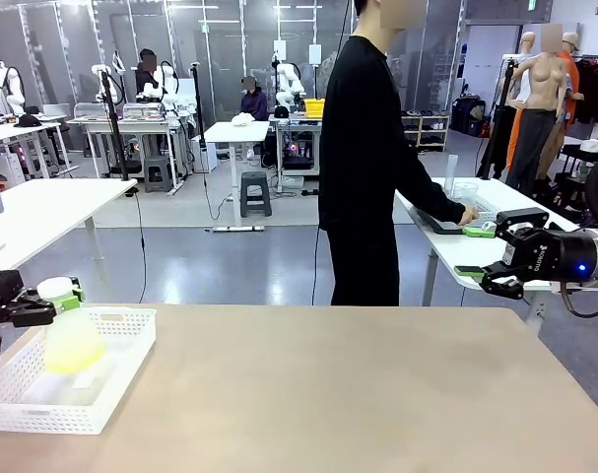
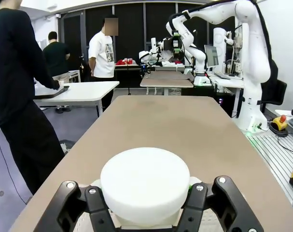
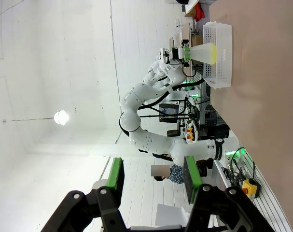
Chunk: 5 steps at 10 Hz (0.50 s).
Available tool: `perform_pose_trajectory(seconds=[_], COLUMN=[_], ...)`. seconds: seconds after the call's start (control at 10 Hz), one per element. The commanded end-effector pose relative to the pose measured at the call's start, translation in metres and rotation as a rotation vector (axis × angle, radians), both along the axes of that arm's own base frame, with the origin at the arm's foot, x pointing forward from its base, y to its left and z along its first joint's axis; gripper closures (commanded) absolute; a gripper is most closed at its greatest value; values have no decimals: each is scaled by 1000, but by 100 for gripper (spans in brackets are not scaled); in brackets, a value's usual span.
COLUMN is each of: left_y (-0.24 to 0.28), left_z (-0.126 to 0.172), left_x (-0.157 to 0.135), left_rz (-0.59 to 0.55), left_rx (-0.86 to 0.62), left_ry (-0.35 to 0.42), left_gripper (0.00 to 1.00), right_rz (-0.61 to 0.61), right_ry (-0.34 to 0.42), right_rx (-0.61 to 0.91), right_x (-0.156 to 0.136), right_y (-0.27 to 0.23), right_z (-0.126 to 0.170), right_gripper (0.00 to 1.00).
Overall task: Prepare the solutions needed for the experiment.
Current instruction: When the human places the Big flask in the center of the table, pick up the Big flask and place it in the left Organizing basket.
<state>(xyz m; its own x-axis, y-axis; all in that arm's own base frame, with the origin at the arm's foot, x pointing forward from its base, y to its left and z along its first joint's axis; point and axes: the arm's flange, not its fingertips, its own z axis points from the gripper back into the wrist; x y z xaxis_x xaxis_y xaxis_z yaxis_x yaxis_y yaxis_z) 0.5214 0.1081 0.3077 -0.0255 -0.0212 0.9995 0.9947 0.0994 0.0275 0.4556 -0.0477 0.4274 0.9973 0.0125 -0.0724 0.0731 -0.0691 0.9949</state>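
— So where is the pale yellow-green liquid [image 1: 74, 353]?

— Directly below the left gripper [image 1: 60, 299], inside a clear conical flask with a round white cap [image 2: 145, 181]; the black fingers are clamped on its neck just under that cap. The flask hangs over the white perforated plastic basket [image 1: 111, 386].

— And the right gripper [image 1: 486, 259]?

— Well apart from the flask, across the tan table [image 1: 358, 394]. Its green-padded fingers [image 3: 116, 175] stand apart with nothing between them.
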Motion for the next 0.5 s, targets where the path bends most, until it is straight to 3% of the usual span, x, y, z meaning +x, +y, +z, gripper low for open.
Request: perform_pose_trajectory(seconds=[0.0, 0.4], left_y=[9, 0], left_z=[-10, -33], left_x=[6, 20], left_rz=[-9, -44], left_rx=[-17, 64], left_ry=[-12, -24], left_gripper=[100, 100], right_rz=[-1, -1], right_ry=[-13, -13], right_rx=[20, 20], right_x=[0, 0], right_y=[1, 1], right_z=[1, 1], right_gripper=[37, 37])
